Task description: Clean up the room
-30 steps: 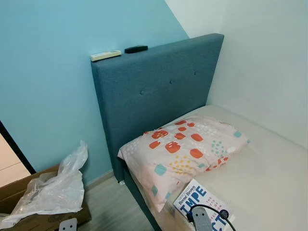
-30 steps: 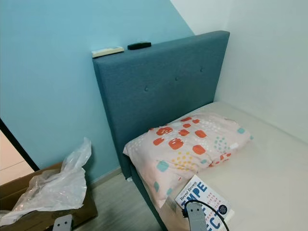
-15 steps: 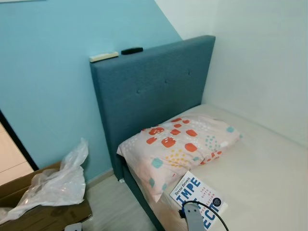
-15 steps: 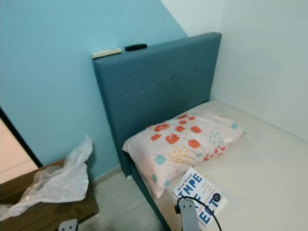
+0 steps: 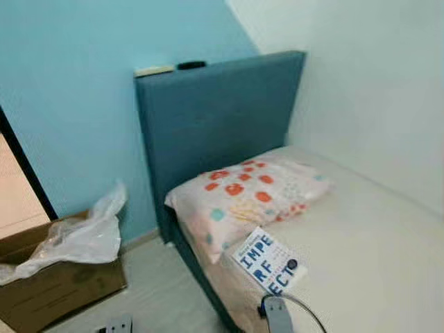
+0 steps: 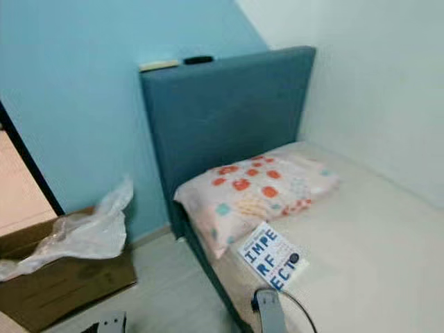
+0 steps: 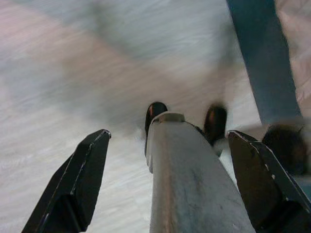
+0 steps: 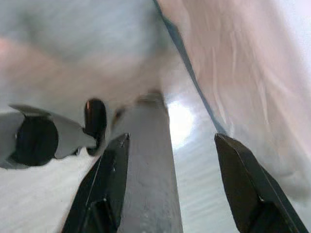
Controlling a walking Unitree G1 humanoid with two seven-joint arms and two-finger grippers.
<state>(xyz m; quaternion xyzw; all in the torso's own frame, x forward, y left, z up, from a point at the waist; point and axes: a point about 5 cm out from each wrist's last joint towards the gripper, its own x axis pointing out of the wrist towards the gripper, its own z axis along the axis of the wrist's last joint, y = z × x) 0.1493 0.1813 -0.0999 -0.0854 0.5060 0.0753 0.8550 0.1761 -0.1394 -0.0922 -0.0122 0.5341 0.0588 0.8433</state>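
A single bed (image 5: pixel 374 257) stood in a corner, its blue headboard (image 5: pixel 215 118) against a blue wall. A patterned pillow (image 5: pixel 243 198) lay at the head of the mattress, and a book (image 5: pixel 267 260) lay flat just beside it at the pillow's 5 o'clock, close to the mattress edge, its cover face up. Two small remotes, one pale (image 5: pixel 154 70) and one black (image 5: pixel 191 65), rested on top of the headboard. On the floor (image 5: pixel 149 298) at the bed's 9 o'clock stood a cardboard box (image 5: pixel 59 284) with a crumpled clear plastic bag (image 5: pixel 83 236) spilling over it. The book looked the likeliest thing to tidy: probably stiff, fairly light, with a smooth cover that could slip, so it would best be taken by the edge nearest the mattress side, fingers above and below. The bag would likely be very light, limp and crinkly, graspable at any bunched fold. The left pincer (image 7: pixel 165 160) hung over the floor with fingers spread wide, holding nothing. The right pincer (image 8: pixel 170 179) was likewise wide open and empty, hanging beside the bed's edge.
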